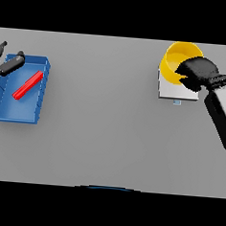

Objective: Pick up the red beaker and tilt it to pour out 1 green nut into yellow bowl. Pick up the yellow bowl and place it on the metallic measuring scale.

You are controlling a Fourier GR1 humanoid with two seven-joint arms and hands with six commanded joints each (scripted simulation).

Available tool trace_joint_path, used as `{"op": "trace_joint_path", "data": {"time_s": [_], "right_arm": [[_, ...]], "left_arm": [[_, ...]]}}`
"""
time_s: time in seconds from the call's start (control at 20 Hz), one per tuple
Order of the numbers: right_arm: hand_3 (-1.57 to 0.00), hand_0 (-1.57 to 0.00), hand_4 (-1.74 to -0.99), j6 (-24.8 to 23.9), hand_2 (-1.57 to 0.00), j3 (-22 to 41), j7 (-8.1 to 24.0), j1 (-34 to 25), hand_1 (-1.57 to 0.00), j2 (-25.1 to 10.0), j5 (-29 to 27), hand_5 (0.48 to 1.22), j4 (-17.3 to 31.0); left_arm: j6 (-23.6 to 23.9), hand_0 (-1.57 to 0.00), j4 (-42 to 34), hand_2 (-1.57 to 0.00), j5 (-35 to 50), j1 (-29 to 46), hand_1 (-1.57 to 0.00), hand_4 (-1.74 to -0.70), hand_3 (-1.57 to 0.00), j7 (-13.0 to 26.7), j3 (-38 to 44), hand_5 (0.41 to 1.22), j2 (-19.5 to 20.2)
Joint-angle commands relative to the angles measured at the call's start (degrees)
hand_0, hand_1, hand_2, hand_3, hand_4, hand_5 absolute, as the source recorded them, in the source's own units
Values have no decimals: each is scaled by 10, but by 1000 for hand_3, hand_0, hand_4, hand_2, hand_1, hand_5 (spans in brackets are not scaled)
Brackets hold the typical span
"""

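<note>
Fingers of the right hand (pixel 197 73) curl over the near rim of the yellow bowl (pixel 176 60), which is still held over the metallic measuring scale (pixel 172 92). Far left of the scale, the left hand (pixel 7 64) rests relaxed at a blue tray (pixel 44 88) holding a red piece (pixel 28 84).

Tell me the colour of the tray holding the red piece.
Blue; the tray shows at the left of the head view.

Your right hand (pixel 197 73) hides the bowl's (pixel 174 59) near rim and much of the scale (pixel 171 93); left hand (pixel 6 63) is cut off at the picture's left edge.
</note>
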Motion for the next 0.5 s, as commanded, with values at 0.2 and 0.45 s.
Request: {"op": "trace_joint_path", "data": {"time_s": [0.2, 0.45], "right_arm": [[-1361, -1571, -1741, -21, -1390, -4, -14, -1, -1571, 8, -1, 1221, 59], [-1417, -1571, -1741, -24, -1380, 0, -15, -7, -1571, 19, 1, 1221, 84]], "left_arm": [[-2, 1, 15, 1, -6, -2, 1, -859, 1, -8, -3, 807, 1], [-2, 1, -1, 1, -4, 2, 1, -847, 1, -1, -4, 796, 1]]}}
